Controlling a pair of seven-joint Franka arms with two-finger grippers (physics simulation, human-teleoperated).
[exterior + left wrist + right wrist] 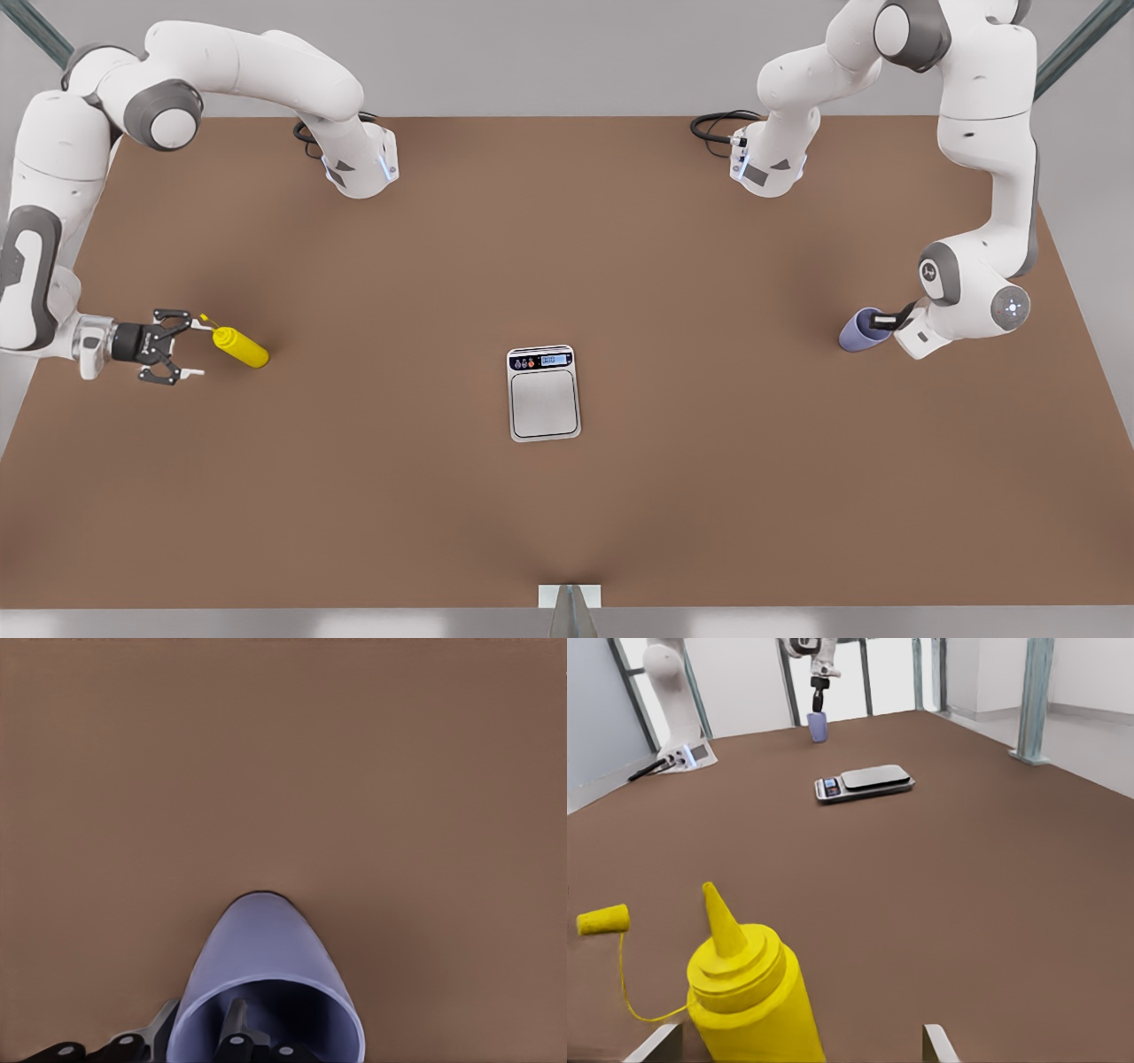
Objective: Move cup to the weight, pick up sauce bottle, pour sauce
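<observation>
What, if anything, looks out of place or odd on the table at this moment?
Little stands out. The sauce bottle has its cap off, dangling on a thin tether. The cup stands off the weight, the left claw gripping its rim; the right claw is open beside the bottle.

Cup [859, 331]: lavender-blue, standing at the front view's right.
Weight [543, 392]: silver-grey, flat, centre.
Sauce bottle [241, 346]: yellow, upright, uncapped, at the front view's left.

Weight [544, 393] between sauce bottle [240, 346] and cup [860, 330]
</observation>
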